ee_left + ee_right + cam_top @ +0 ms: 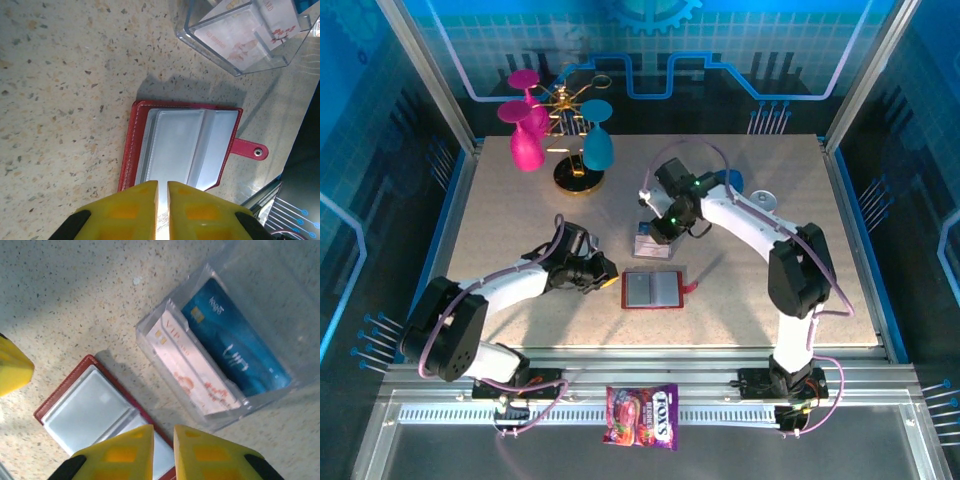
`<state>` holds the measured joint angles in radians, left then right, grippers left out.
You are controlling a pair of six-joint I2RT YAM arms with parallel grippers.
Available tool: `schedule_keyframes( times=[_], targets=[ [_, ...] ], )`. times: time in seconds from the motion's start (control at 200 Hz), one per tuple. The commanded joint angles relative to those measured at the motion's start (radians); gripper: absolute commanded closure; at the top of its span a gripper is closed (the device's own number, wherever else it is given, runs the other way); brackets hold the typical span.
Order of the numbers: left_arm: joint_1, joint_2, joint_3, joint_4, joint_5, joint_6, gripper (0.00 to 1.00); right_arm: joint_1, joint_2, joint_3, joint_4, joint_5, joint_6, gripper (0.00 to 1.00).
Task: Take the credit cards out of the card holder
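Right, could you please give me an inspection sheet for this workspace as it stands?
Surface: speckled table, no spill or debris seen.
Job's things: red card holder lies open and flat, no card seen in its pockets; blue card and pale card stand in a clear box beside it.
Clutter: gold stand with pink goblet and teal goblet, far left; candy bag on the near rail.
Grippers: left gripper over the holder's edge, right gripper above holder and box; both nearly closed, empty.
Cables: lilac cables along both arms, no snag seen.
Surroundings: metal frame, blue panels.
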<state>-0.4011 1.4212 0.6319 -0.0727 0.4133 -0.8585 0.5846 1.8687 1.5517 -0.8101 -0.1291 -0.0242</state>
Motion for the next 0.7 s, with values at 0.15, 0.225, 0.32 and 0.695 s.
schedule_keyframes(
  times=[0.15,0.225,0.32,0.695],
  targets=[
    [0.007,0.041,0.026,0.034,0.042,-0.008,0.87,0.044,-0.171,-0.240,0.257,-0.028,0.305,0.83],
    [0.006,0.059,0.026,0.047,0.053,-0.012,0.88,0.059,-0.212,-0.306,0.323,-0.038,0.366,0.84],
    [0.000,0.078,0.028,0.061,0.062,-0.015,0.88,0.068,-0.244,-0.365,0.376,-0.064,0.440,0.86],
    [-0.039,0.125,0.011,0.102,0.062,-0.035,0.91,0.072,-0.198,-0.453,0.430,-0.228,0.634,0.85]
  ],
)
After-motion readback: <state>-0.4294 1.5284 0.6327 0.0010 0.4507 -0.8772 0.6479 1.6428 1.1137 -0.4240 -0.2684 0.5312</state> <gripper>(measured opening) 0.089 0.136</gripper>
